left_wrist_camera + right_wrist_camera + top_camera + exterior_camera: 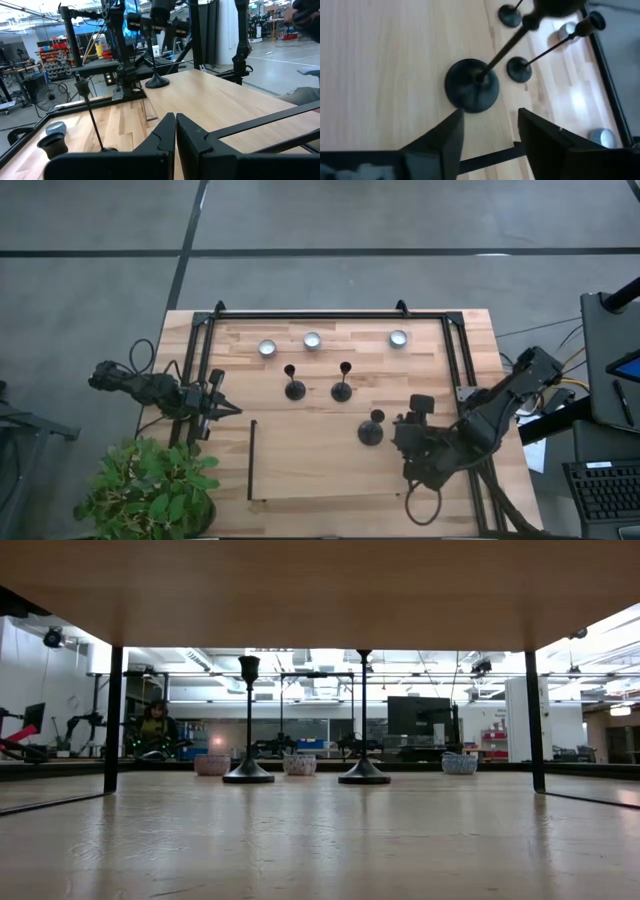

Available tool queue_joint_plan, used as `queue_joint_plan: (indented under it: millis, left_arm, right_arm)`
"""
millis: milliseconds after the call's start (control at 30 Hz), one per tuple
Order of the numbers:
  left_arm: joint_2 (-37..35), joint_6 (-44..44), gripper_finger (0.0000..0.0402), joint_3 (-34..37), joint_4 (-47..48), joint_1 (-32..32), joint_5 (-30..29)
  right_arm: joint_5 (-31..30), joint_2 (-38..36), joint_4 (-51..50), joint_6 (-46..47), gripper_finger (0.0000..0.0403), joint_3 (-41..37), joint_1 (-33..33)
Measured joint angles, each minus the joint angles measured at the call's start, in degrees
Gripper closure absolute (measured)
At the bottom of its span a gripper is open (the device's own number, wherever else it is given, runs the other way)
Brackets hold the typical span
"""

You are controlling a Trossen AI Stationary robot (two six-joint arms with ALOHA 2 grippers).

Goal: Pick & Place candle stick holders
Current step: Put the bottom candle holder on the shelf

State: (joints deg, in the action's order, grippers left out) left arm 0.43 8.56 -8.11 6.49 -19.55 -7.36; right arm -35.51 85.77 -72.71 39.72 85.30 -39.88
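Observation:
Three black candle stick holders stand upright on their disc bases on the wooden table (300,470): two side by side at mid-table (294,387) (342,387), and a third (372,430) nearer the right. My right gripper (402,430) is open just right of the third holder. In the right wrist view, that holder's base (471,91) lies ahead of the gripper's spread fingers (487,131), untouched. My left gripper (228,409) is shut and empty at the table's left edge, and it also shows in the left wrist view (175,132). The low view shows two holders (248,772) (364,772).
Three tealight candles (266,348) (312,340) (398,338) sit in a row near the far edge. A black metal frame (330,314) borders the table. A potted plant (150,485) stands at the near left corner. A person (153,730) sits far off in the room.

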Motion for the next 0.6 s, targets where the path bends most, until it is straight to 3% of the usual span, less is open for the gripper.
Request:
queue_joint_plan:
  millis: [267, 600]
  left_arm:
    - [0.00, 0.02, 0.0390, 0.01, -0.01, 0.02, -0.01]
    - [0.02, 0.01, 0.0390, 0.01, -0.01, 0.02, 0.00]
  right_arm:
    - [-2.72, -10.04, 18.68, -3.35, 0.0169, -14.88, -0.02]
    - [-5.20, -22.14, 48.37, -13.71, 0.0170, -33.66, 2.04]
